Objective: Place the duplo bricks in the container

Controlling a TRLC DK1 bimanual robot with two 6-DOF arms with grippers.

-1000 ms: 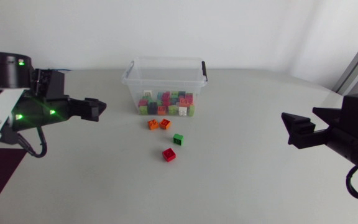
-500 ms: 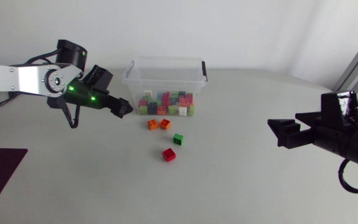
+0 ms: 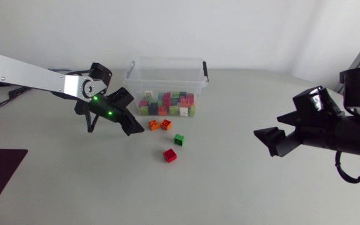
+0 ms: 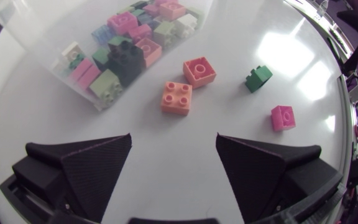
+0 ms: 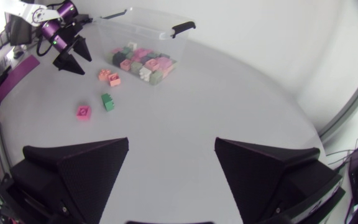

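No text, label, number or sign is showing legibly on the bricks (image 3: 169,155), the container (image 3: 134,80) or the bench (image 3: 230,178).

Soft, even light fills the scene, casting only faint shadows on the desk (image 3: 230,181). In the left wrist view, bright glare patches lie near the green brick (image 4: 258,78).

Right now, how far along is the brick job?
Done: a pile of duplo bricks already sits in the clear container. In hand: nothing; the left end effector is open just short of two orange bricks, the right end effector open and away. Remaining: both orange bricks, the green brick and the red brick on the table.
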